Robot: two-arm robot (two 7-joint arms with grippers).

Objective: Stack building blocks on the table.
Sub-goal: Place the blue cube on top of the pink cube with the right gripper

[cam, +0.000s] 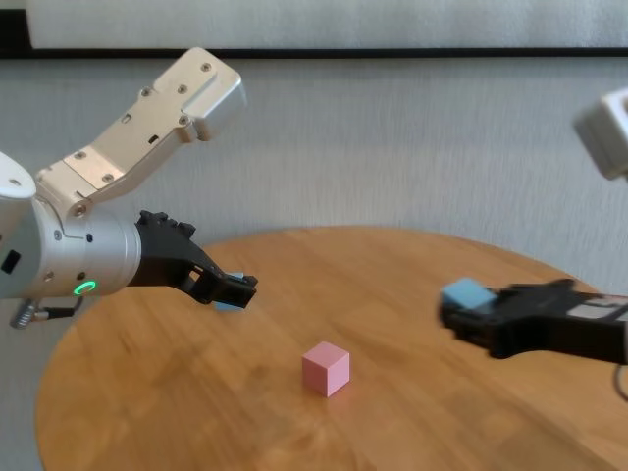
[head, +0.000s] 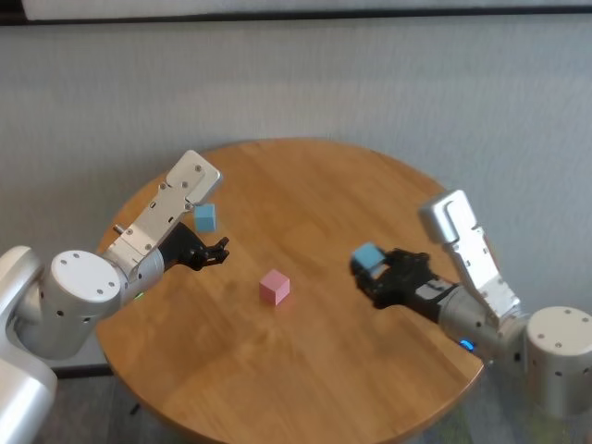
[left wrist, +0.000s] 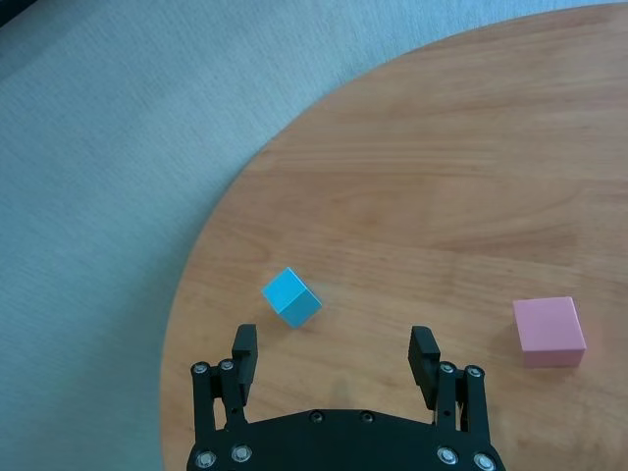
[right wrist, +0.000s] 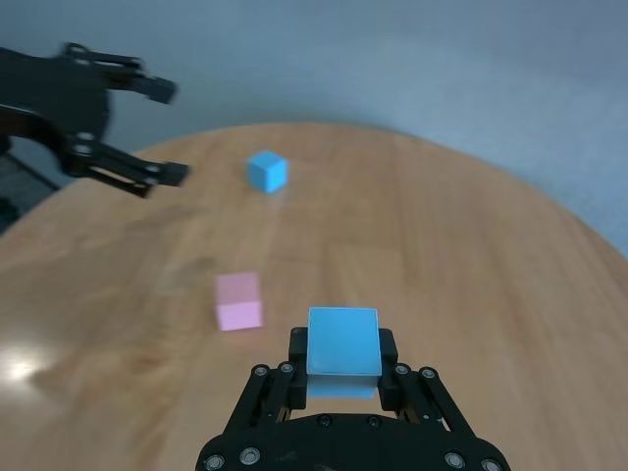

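Observation:
A pale pink cube point(head: 275, 287) sits near the middle of the round wooden table point(head: 324, 185); it also shows in the chest view point(cam: 326, 368). One light blue cube point(head: 204, 217) rests on the table at the left, and shows in the left wrist view point(left wrist: 291, 296). My left gripper point(head: 218, 250) is open and empty, held above the table just short of that cube point(left wrist: 334, 349). My right gripper point(head: 372, 270) is shut on the second light blue cube point(right wrist: 343, 340) and holds it above the table, to the right of the pink cube point(right wrist: 238, 300).
The table's edge point(left wrist: 201, 255) curves close behind the left blue cube, with the grey wall point(left wrist: 108, 167) beyond. A grey wall point(cam: 392, 147) stands behind the table. Bare wood point(head: 305, 370) lies in front of the pink cube.

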